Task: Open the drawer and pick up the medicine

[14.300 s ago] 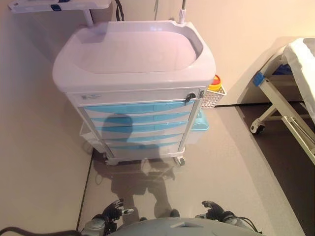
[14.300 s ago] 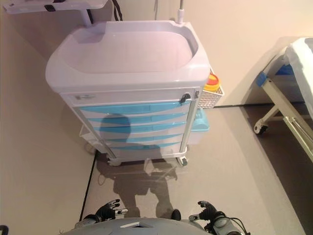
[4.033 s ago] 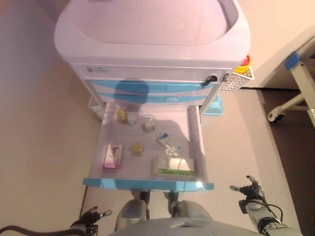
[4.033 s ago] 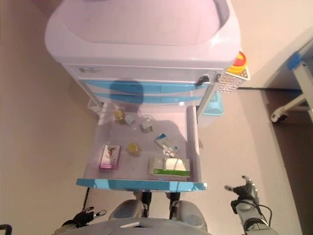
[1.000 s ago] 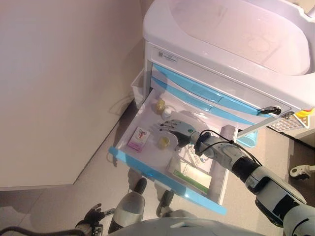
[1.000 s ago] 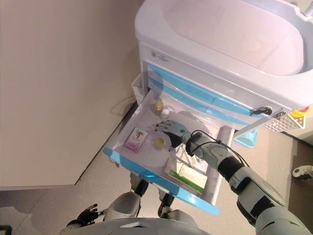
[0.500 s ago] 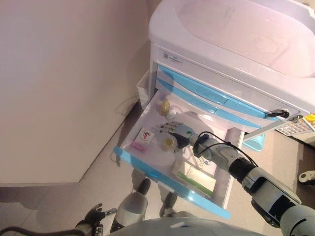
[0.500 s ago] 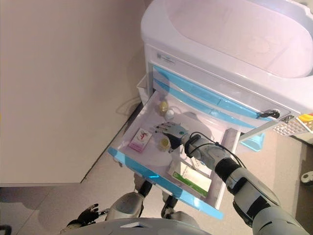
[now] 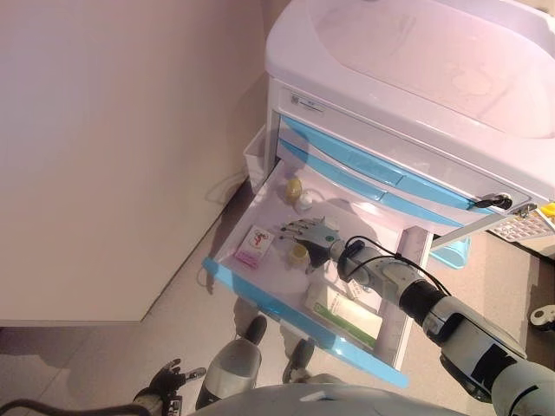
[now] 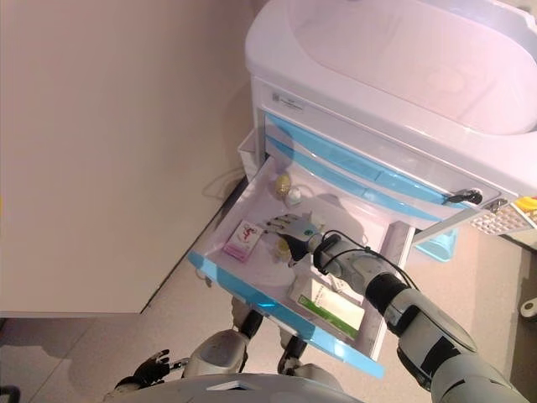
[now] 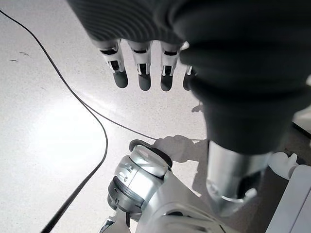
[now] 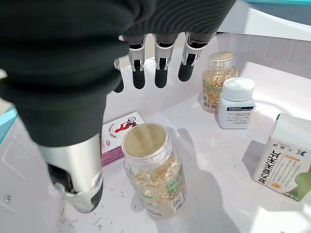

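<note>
Medicine jar (image 12: 153, 172): gold-capped, upright in open drawer (image 9: 260, 294). Right hand (image 12: 155, 68): fingers spread above it, holding nothing. Left hand (image 11: 141, 68): relaxed, low over floor.

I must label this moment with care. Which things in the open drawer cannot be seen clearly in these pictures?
- Head views: the right hand covers part of the capsule jar.
- Head views: the forearm crosses the clear packets behind the green-and-white box.
- Right wrist view: the white-and-orange box is cut by the edge.
- All views: label print too small.
</note>
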`<state>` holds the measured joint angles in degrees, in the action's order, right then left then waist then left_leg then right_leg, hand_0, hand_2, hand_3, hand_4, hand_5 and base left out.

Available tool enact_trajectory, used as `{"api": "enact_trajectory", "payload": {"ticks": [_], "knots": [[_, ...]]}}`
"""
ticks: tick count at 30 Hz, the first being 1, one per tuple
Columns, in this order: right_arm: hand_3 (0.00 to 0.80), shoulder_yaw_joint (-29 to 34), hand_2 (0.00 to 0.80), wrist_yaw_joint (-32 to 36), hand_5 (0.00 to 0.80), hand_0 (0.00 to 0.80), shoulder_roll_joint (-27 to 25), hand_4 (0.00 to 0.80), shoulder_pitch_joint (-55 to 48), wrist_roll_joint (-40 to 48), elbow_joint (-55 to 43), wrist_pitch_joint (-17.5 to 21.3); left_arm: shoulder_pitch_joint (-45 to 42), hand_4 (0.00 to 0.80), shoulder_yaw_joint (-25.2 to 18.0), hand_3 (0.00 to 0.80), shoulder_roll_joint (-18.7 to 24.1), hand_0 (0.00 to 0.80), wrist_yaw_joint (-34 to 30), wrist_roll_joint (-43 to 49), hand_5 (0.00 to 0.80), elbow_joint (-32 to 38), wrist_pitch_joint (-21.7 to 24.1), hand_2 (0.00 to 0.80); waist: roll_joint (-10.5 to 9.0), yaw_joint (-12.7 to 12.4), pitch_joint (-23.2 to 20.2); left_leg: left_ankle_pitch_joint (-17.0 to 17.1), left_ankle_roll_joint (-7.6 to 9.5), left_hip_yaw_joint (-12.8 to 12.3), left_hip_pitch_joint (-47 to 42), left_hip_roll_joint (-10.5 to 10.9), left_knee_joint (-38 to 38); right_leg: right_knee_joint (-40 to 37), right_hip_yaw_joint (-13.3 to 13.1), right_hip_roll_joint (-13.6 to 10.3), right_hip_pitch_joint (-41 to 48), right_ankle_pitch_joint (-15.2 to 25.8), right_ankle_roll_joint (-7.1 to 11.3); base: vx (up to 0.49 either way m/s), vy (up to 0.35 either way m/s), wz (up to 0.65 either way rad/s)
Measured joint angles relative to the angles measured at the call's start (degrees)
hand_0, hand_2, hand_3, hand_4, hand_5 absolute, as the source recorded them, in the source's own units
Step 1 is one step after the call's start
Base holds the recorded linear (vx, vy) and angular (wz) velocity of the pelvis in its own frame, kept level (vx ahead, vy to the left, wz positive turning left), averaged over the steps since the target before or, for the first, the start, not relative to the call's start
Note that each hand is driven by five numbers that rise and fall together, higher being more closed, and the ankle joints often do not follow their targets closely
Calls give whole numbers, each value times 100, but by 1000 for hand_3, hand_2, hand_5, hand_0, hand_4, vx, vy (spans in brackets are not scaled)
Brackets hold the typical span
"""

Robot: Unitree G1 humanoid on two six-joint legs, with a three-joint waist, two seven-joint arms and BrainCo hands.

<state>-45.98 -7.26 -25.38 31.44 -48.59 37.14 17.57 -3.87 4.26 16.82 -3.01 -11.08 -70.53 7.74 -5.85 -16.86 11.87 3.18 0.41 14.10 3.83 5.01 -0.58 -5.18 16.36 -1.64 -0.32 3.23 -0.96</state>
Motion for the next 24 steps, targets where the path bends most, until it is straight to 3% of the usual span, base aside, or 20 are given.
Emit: {"api": "enact_trajectory", "payload": {"ticks": [24], "knots": [[0, 0, 0, -101, 0, 0, 188, 0, -21, -231, 350, -138, 5, 0, 109, 0, 3, 0, 0, 0, 0, 4, -2, 0, -75, -8, -41, 2, 2, 29, -1, 1, 0, 0, 7, -1, 3, -1, 2, 0, 0, 0]]}}
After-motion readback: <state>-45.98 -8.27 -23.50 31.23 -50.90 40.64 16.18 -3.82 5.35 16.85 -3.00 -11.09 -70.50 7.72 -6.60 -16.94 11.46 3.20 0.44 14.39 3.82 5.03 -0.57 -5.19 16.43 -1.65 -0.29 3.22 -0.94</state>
